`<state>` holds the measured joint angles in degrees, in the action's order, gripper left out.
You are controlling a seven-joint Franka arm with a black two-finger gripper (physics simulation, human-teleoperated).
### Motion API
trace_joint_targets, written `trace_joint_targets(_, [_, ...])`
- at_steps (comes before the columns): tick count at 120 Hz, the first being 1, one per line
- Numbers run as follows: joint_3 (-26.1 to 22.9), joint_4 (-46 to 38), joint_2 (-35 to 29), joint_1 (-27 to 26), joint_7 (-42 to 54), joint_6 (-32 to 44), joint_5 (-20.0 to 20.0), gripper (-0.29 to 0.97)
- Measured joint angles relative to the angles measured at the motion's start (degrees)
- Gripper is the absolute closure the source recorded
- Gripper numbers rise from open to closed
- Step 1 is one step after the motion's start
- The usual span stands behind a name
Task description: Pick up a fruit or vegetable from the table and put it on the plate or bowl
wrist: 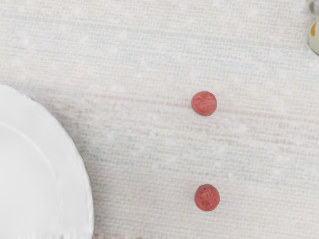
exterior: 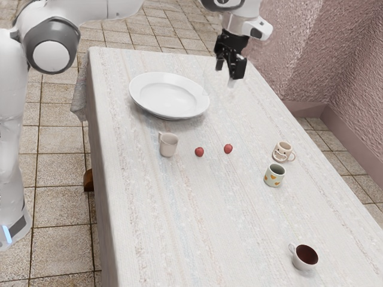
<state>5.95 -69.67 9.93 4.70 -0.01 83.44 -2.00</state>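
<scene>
Nearest the lens, at 5 o'clock on the table (exterior: 197, 227), a white mug (exterior: 304, 256) with a dark inside is seen, well apart from the rest. Read from the exterior view's left, a bare plate (exterior: 169, 94) is met first, and a cup (exterior: 168, 144) stands at its 6 o'clock. Two small red fruits follow on the cloth, apart from each other. The first fruit (exterior: 199, 152) lies at 3 o'clock of the cup, and the second fruit (exterior: 228, 148) at 3 o'clock of the first. Both lie at about 5 o'clock of the plate, and neither is touched. The gripper (exterior: 228, 72) is held in the air at 2 o'clock of the plate, its fingers spread and nothing between them. A smiley mug (exterior: 283, 152) and a green mug (exterior: 274, 175) stand at 3 and 4 o'clock of the second fruit.

Either fruit is judged light, round and fairly firm, with a matte skin, so rolling is likelier than slipping. Hold is best taken from straight above, across the widest part, with moderate pressure. On the shallow plate a fruit may roll, so a low release near the centre is advised.
</scene>
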Motion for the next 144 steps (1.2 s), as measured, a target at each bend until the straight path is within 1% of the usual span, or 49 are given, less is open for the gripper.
trace_joint_targets(6, [0.37, 1.12, 0.50, 1.81, -0.01, -1.42, -0.29, 0.00])
trace_joint_targets(20, [0.53, 1.73, 0.85, 1.93, -0.01, -3.65, -0.37, 0.00])
trace_joint_targets(34, [0.51, 1.88, 0.76, 4.01, 0.00, -4.92, 1.37, 0.00])
trace_joint_targets(40, [0.10, 3.52, -0.51, 3.77, 0.00, -5.45, 0.96, 0.00])
trace_joint_targets(46, [-0.39, 6.74, -2.69, 2.10, -0.01, -5.96, 0.17, 0.00])
trace_joint_targets(53, [-0.60, 8.41, -5.40, -2.05, -0.03, -6.43, -0.74, 0.00])
trace_joint_targets(56, [-0.66, 8.72, -6.24, -5.02, -0.05, -6.59, -1.82, 0.00])
trace_joint_targets(61, [-0.71, 8.41, -6.98, -11.47, -0.02, -6.92, -4.94, 0.00])
trace_joint_targets(71, [-0.73, 5.88, -6.30, -24.44, -0.02, -7.93, -8.82, 0.00])
trace_joint_targets(75, [-0.67, 5.18, -5.41, -27.74, -0.04, -8.24, -9.80, 0.00])
trace_joint_targets(78, [-0.56, 4.79, -4.70, -28.88, -0.05, -8.44, -10.36, 0.00])
trace_joint_targets(82, [-0.44, 4.31, -3.99, -28.38, -0.08, -8.67, -10.89, 0.00])
trace_joint_targets(91, [-0.21, 3.71, -3.04, -23.22, -0.13, -9.06, -11.57, 0.00])
trace_joint_targets(96, [-0.15, 3.61, -2.86, -21.33, -0.16, -9.21, -11.66, 0.00])
trace_joint_targets(105, [-0.13, 3.57, -1.61, -20.75, -0.29, -9.30, -11.04, 0.00])
trace_joint_targets(113, [-0.21, 3.20, 0.17, -21.23, -0.41, -7.50, -10.41, 0.00])
trace_joint_targets(120, [-0.15, 2.32, 1.84, -20.82, -0.51, -5.52, -8.34, 0.00])
trace_joint_targets(135, [-0.30, 0.72, 6.76, -19.96, 1.36, 0.36, -1.47, 0.00])
trace_joint_targets(139, [-0.27, -1.29, 6.57, -19.95, 2.14, 1.90, -0.31, 0.00])
trace_joint_targets(144, [-0.18, -5.94, 4.98, -19.70, 3.11, 4.45, 0.66, 0.00])
